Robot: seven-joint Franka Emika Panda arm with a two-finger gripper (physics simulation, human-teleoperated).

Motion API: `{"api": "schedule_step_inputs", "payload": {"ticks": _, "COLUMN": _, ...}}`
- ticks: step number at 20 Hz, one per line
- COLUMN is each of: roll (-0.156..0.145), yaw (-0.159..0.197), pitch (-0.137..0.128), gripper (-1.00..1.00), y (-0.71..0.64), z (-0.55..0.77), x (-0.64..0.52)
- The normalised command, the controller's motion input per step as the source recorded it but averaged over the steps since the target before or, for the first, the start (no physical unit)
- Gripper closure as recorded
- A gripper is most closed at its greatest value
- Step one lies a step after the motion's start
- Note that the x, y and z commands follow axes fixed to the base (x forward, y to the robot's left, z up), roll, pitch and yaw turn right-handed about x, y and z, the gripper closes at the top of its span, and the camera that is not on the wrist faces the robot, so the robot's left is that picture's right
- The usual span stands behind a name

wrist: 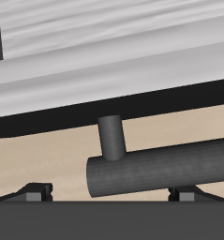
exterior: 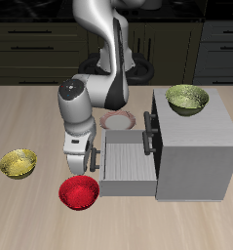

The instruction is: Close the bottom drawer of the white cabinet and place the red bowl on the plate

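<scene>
- The bottom drawer (exterior: 123,161) stands pulled well out of the white cabinet (exterior: 196,146), its open box reaching toward the table's open side, its flat front panel facing away from the cabinet.
- We judge the coming move to turn on one relation: the drawer's front lies between the gripper (exterior: 77,159) and the cabinet body, so a push along the drawer's sliding axis, straight toward the cabinet, should close it.
- In the wrist view the dark bar handle (wrist: 160,172) lies just before the fingers (wrist: 34,192), its long axis running across the jaws, one short post joining it to the pale panel.
- The jaws look parted, with nothing between them; only the fingertips show, so we cannot tell how wide.
- The handle is a smooth matte dark cylinder; the drawer is a flat grey-white box with straight walls.
- The red bowl (exterior: 78,191) sits on the table near the front edge, just beside the drawer's outer corner and below the gripper; it is round and glossy.
- The plate (exterior: 119,121) lies farther back, behind the drawer, partly hidden by the arm; white centre, pinkish rim.
- A yellow-green bowl (exterior: 19,163) rests well apart on the tabletop, and an olive-green bowl (exterior: 186,99) sits on top of the cabinet.
</scene>
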Motion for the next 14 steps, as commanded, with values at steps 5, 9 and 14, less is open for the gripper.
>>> {"api": "schedule_step_inputs", "payload": {"ticks": 5, "roll": 0.025, "yaw": -0.014, "pitch": -0.016, "gripper": -1.00, "y": 0.11, "z": 0.01, "x": 0.10}}
{"api": "schedule_step_inputs", "payload": {"ticks": 9, "roll": 0.026, "yaw": 0.000, "pitch": -0.020, "gripper": -1.00, "y": 0.15, "z": 0.01, "x": 0.11}}
{"api": "schedule_step_inputs", "payload": {"ticks": 14, "roll": 0.041, "yaw": 0.003, "pitch": -0.008, "gripper": -1.00, "y": 0.24, "z": 0.07, "x": 0.13}}
